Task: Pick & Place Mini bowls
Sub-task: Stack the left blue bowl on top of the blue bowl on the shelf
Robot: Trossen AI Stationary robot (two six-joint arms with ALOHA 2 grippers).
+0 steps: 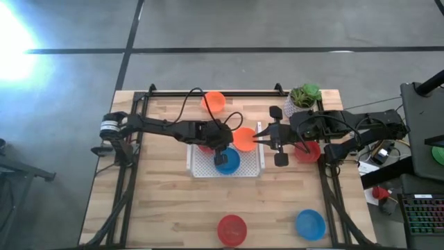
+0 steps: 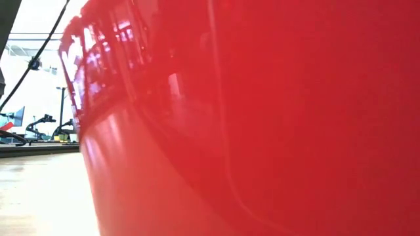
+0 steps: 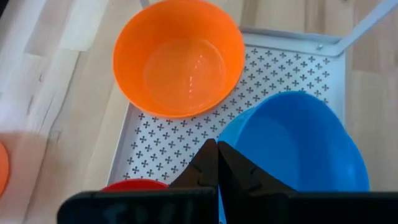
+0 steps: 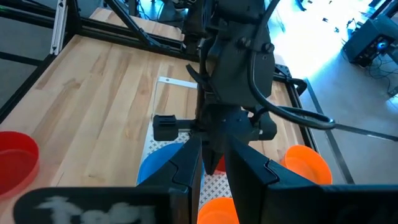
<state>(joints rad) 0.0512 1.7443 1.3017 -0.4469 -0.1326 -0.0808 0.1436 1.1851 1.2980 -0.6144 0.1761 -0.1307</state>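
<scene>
The left gripper [image 1: 220, 150] is positioned over the white perforated tray [image 1: 201, 167] at the table centre. Its fingers [image 3: 214, 167] are fully closed, tips together, and hold the rim of the blue mini bowl [image 1: 227, 161] over the tray.

The right gripper [image 1: 260, 139] reaches in from the right. Its fingers [image 4: 186, 163] are partly open, high above the orange mini bowl [image 1: 243, 139], which sits at the tray's far right corner, overlapping the tray edge.

A red mini bowl [image 3: 134, 184] lies in the tray beneath the left gripper, mostly hidden.

Other mini bowls on the wooden table [image 1: 159, 208]:
- orange bowl [image 1: 214, 102] at the far edge;
- red bowl [image 1: 307, 151] under the right arm;
- red bowl [image 1: 232, 229] and blue bowl [image 1: 310, 224] at the near edge.

A potted green plant [image 1: 303, 97] stands at the far right corner.
</scene>
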